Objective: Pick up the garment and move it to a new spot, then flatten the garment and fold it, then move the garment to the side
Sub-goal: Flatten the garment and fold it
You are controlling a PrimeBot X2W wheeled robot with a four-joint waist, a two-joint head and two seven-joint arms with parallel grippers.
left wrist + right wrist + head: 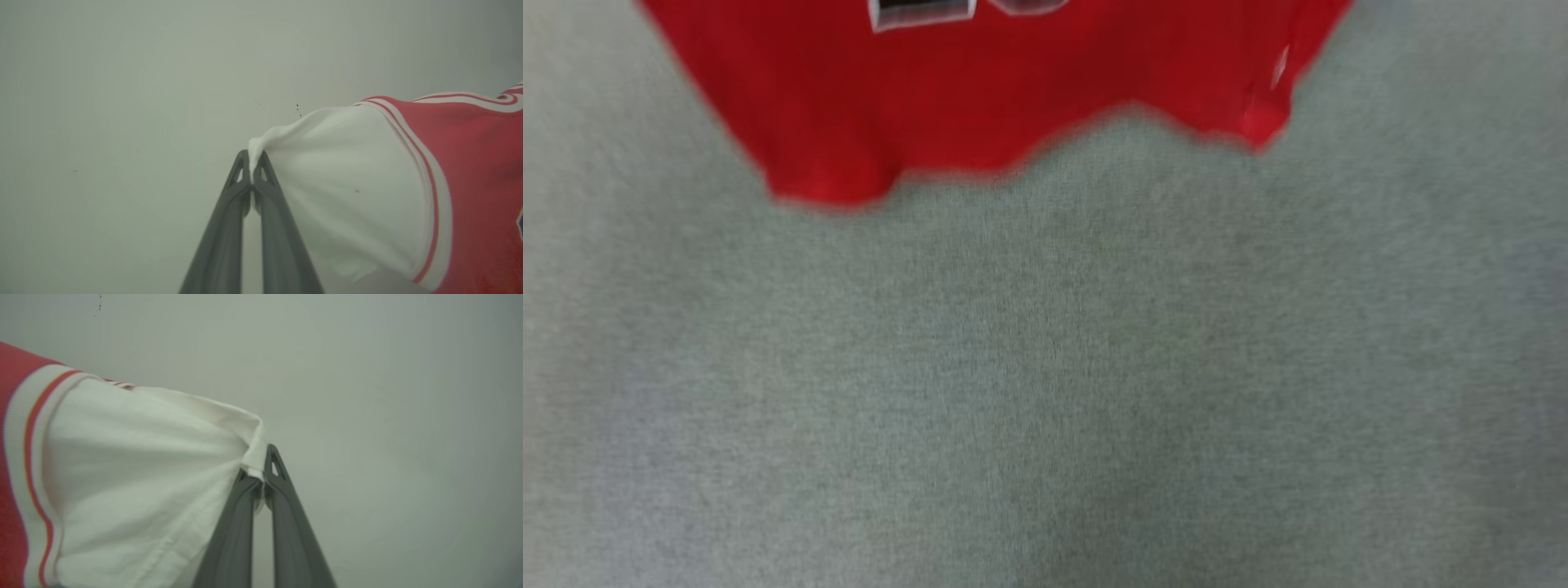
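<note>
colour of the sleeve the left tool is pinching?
White sleeve, red-striped white trim at its seam. Left wrist view shows it best.

We see the garment (pixel 980 90) blurred, with its upper part and black lettering (pixel 921 10) cut off by the picture's top edge.

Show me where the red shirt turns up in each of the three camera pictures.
Head view: the garment runs along the top edge, blurred, red hem lowest at left.
Left wrist view: right side, its white sleeve pinched in the left gripper.
Right wrist view: left side, the other sleeve pinched in the right gripper.
Shared landmark: the red body cloth; both wrist views add striped sleeve trim.
</note>
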